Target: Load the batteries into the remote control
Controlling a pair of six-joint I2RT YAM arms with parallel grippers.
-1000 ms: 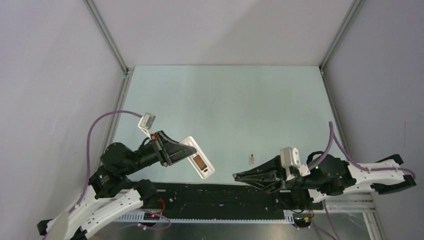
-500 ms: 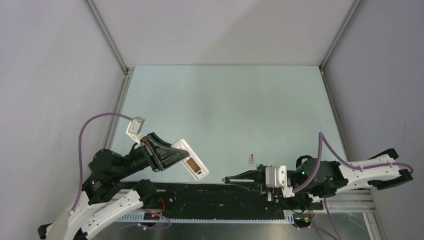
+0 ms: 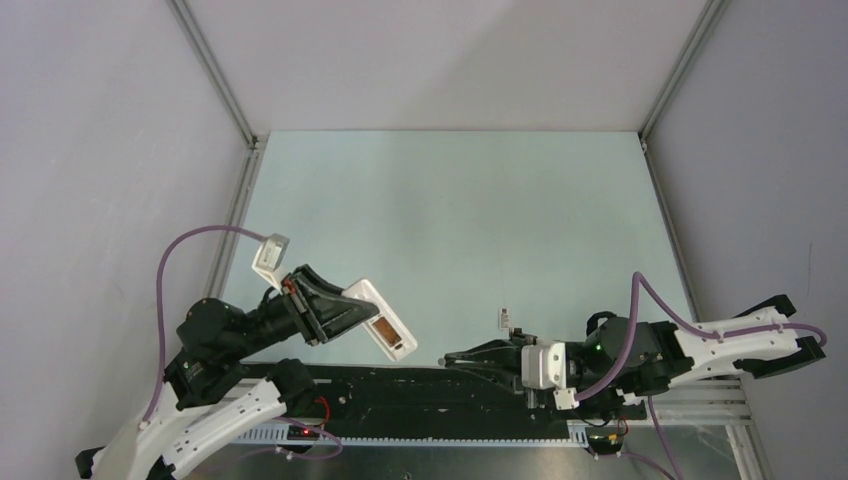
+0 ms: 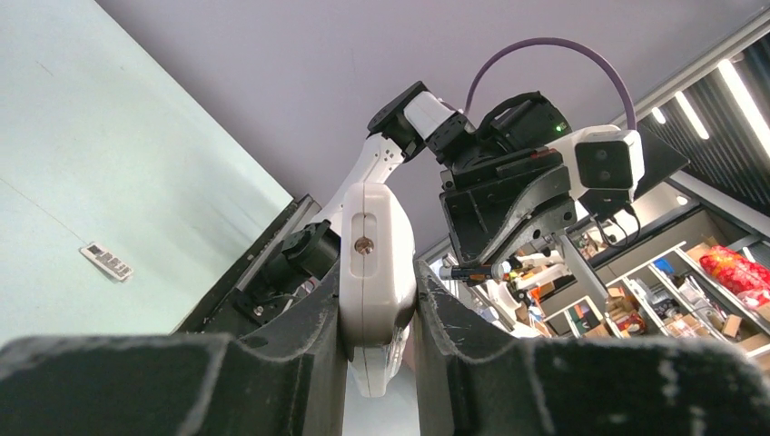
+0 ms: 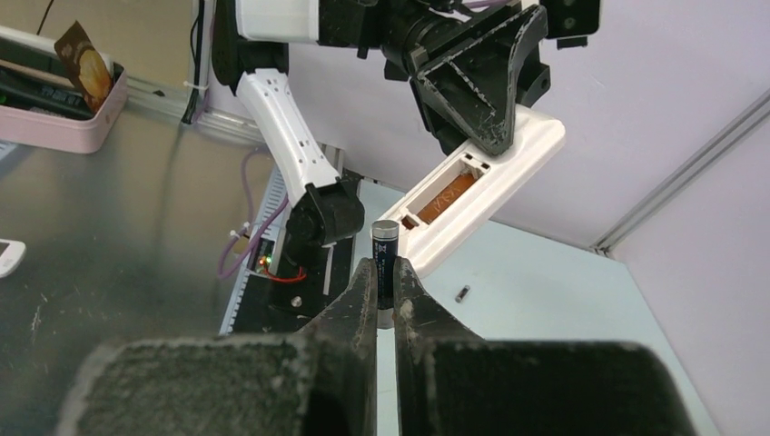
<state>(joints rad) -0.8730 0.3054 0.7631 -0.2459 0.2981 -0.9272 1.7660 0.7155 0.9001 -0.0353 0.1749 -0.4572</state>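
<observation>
counts: 1 remote control, 1 battery plainly seen, 1 small loose piece, 2 arms, 2 claws.
left claw: left gripper is clamped hard on the remote's front and back faces, with a finger pressed flat against each. The remote is off the table and tilted.
remote: the battery bay is open, brownish inside, and faces the right arm. The bay end sticks out past the fingers.
right claw: right gripper is nipped down on the battery. The cell stands along the fingertips with its top end poking out.
battery vs remote: just right of the remote's bay end. The overhead view shows a small gap and no contact; from the right wrist the two overlap, so I can't judge depth there.
loose piece: lying on the table, right of the remote and further off than the held battery. It looks whitish and flat, like a label, not like a second cell.
edges: the remote hangs at the table's near edge, just above the black base rail. The left wall panel is well apart from it, behind the left arm.
room: tight between the remote and the battery tip. There is a wide stretch of table beyond the remote, with walls on three sides.
</observation>
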